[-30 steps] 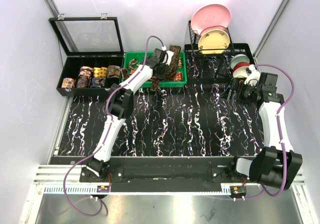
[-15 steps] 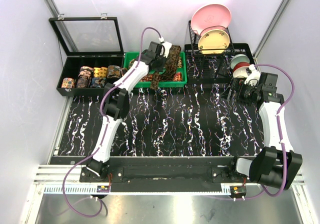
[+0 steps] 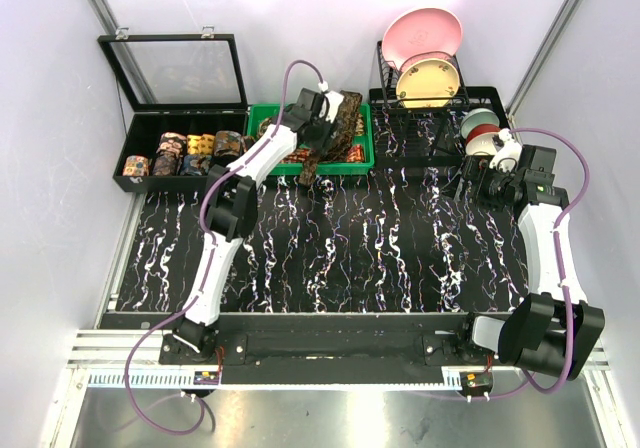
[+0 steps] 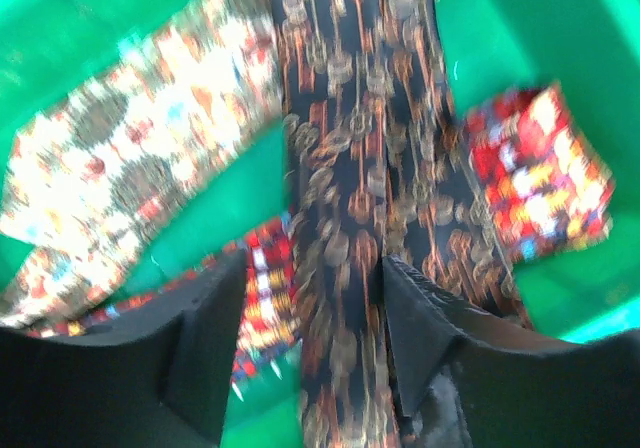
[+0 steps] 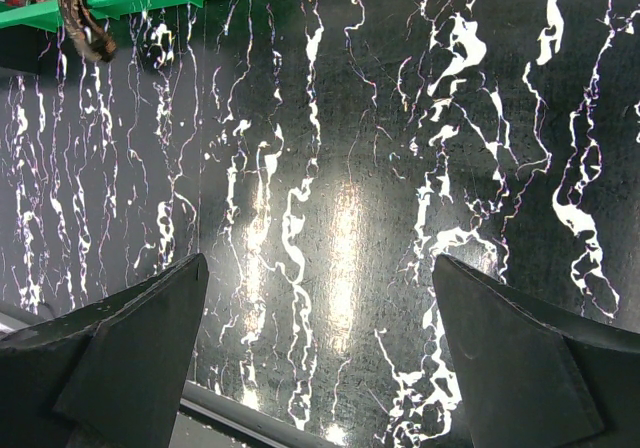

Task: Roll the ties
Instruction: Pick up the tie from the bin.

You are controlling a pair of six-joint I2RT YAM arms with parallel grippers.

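Several loose ties lie heaped in the green tray at the back of the table. One end hangs over the tray's front edge. My left gripper hovers low over the heap. In the left wrist view, which is blurred, its jaws stand apart. A dark brown and gold tie runs between them, against the right finger and clear of the left one. A pale tie and a red one lie beside it. My right gripper is open above the bare table.
A black box with its glass lid raised holds several rolled ties at the back left. A dish rack with a pink plate, a yellow plate and bowls stands at the back right, close to my right gripper.
My left arm has reached a little farther back over the green tray, and its jaws have opened from nearly shut. The right arm has not moved.
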